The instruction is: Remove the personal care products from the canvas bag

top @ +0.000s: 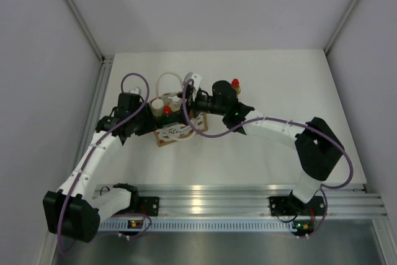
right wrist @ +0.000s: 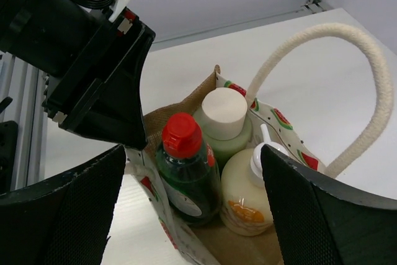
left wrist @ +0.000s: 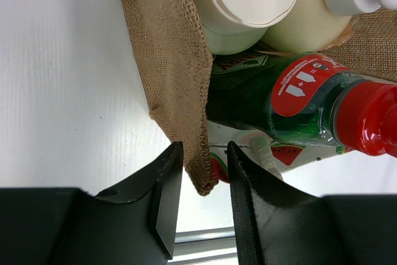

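The canvas bag stands left of the table's middle with its mouth open. My left gripper is open around the bag's burlap edge at a corner. Inside stand a dark green bottle with a red cap, an olive-grey cylinder with a white cap and a cream pump bottle. My right gripper hangs open just above the bag's mouth. Its fingers straddle the bottles and touch none. A slim yellow bottle with a red cap stands on the table behind my right wrist.
The bag's cream rope handle arches up beside my right gripper on its far side. My left gripper's black body sits close against the bag's near-left rim. Grey walls enclose the white table on three sides.
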Available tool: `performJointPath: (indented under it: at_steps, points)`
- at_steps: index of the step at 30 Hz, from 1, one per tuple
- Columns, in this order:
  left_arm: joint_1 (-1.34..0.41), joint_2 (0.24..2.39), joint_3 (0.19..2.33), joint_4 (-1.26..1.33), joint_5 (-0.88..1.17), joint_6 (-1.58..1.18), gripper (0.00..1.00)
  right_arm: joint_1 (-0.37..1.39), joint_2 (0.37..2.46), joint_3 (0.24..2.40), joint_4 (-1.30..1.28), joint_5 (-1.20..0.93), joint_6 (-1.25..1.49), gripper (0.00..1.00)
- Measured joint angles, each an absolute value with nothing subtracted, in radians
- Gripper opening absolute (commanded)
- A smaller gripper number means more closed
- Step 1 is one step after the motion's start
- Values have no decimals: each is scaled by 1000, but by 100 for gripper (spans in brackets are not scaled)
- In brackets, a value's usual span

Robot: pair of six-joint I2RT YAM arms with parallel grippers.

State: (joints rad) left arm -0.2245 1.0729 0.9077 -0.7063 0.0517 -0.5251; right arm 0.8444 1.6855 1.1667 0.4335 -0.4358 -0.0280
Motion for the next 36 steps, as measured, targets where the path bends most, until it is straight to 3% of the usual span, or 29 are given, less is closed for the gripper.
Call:
performJointPath:
  at_steps: [12, 22, 25, 32, 36]
  points:
    - [-224, 1073, 908, -706, 52, -525, 40, 863, 1790, 1228, 451, -466, -53, 75]
    - [-224, 1073, 908, -706, 52, -525, 40, 868, 1850, 1240, 529, -451, -53, 62]
    - [-224, 1073, 908, -706, 52, -525, 41, 868, 1872, 1246, 539, -455, -51, 53]
    - [-224, 1073, 907, -706, 52, -525, 41, 870, 1893, 1250, 563, -467, -50, 49]
    - [-224, 1073, 907, -707, 52, -525, 41, 871, 1900, 1251, 582, -474, -50, 41]
